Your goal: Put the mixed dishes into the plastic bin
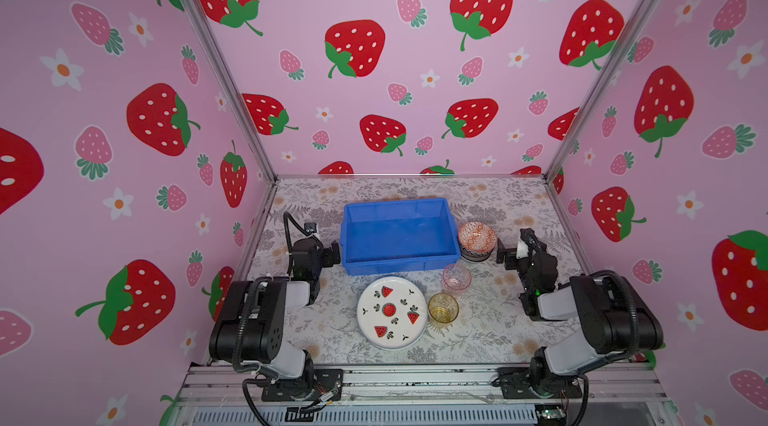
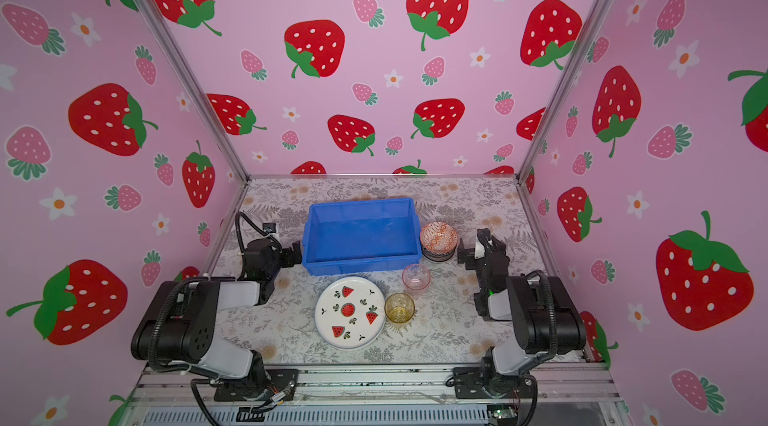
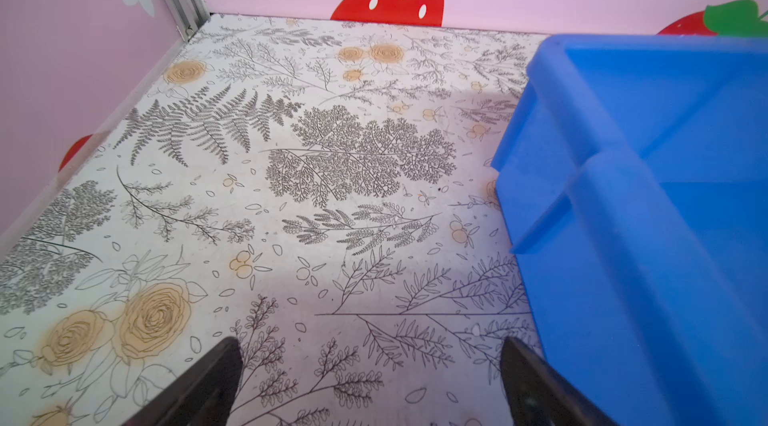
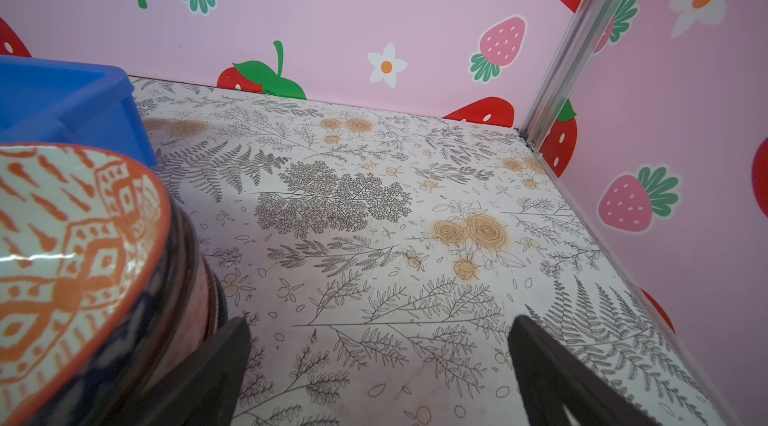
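The blue plastic bin [image 1: 395, 265] [image 2: 360, 265] stands empty at mid-table. In front of it lies a white plate with watermelon slices [image 1: 399, 326] [image 2: 357, 326]. Right of the plate stand a pink tumbler [image 1: 456, 277] and a yellow tumbler [image 1: 443, 307]. A stack of patterned bowls, the orange-red one on top [image 1: 477, 237] [image 4: 62, 245], sits at the bin's right end. My left gripper [image 1: 333, 253] [image 3: 372, 366] is open beside the bin's left wall [image 3: 582, 237], holding nothing. My right gripper [image 1: 502, 253] [image 4: 380, 361] is open just right of the bowls, also holding nothing.
Pink strawberry walls close in the floral table [image 1: 316, 320] on three sides, with metal posts at the back corners. Both arm bases are bolted to a metal rail [image 1: 415, 382] along the front edge.
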